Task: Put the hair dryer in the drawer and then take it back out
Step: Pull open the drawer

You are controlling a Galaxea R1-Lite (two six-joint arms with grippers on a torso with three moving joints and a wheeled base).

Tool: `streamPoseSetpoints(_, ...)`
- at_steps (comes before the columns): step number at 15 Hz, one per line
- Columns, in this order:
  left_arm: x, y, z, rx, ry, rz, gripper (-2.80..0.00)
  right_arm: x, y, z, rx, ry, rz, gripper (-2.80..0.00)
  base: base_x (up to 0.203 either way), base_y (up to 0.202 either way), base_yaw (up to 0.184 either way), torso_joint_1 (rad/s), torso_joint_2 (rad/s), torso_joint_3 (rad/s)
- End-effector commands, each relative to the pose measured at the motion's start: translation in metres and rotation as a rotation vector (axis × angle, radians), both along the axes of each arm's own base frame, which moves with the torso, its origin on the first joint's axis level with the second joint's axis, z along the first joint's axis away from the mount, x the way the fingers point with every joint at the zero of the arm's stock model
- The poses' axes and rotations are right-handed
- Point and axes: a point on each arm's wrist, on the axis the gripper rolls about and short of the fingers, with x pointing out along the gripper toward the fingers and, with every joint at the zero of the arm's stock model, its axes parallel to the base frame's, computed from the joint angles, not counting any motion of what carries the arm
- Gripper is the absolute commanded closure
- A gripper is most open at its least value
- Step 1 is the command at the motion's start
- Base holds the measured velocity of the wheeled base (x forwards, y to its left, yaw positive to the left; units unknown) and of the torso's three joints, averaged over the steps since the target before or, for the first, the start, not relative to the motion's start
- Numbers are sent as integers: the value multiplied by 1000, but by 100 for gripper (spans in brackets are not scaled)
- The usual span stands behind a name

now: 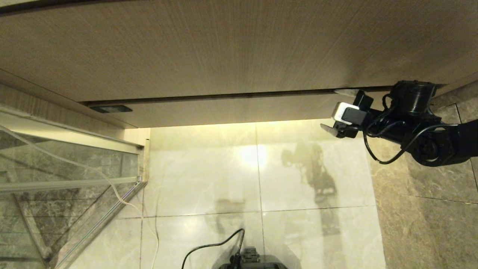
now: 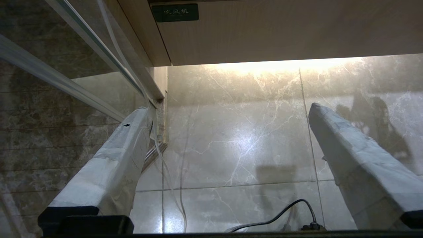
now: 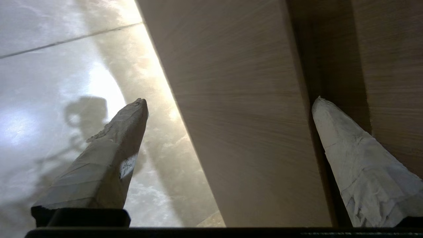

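So the drawer (image 1: pixel 239 110) is shut, its long front running left-right under the taller panel (image 1: pixel 224 48). The right pincer (image 1: pixel 339 111) is at its right end, spread apart, 1 finger up in the gap above and 1 below. The left pincer (image 2: pixel 228 112), also apart, hangs parked low over the floor (image 1: pixel 261 175). No hair dryer visible anywhere.

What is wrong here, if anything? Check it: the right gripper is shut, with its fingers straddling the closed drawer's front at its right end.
One thing is wrong: the right gripper is open, not shut. The right wrist view shows its two fingers spread wide, one on each side of the closed drawer front at its right end.
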Motion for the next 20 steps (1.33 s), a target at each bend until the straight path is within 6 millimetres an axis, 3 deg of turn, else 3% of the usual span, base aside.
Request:
streamPoseSetpoints(1, 4, 0, -11, 0, 38, 1, -280, 0, -1, -6, -16, 33, -1, -280, 0, 0, 0, 0, 0, 0)
streamPoseSetpoints(6, 4, 0, -11, -1, 38, 1, -280, -2, -2, -3, -17, 30, -4, -280, 0, 0, 0, 0, 0, 0)
streamPoseSetpoints(11, 4, 0, -11, 0, 38, 1, -280, -23, -14, 10, -19, 40, -24, -280, 0, 0, 0, 0, 0, 0)
streamPoseSetpoints(20, 4, 0, -11, 0, 38, 1, -280, -30, -1, 17, -30, -21, 8, -280, 0, 0, 0, 0, 0, 0)
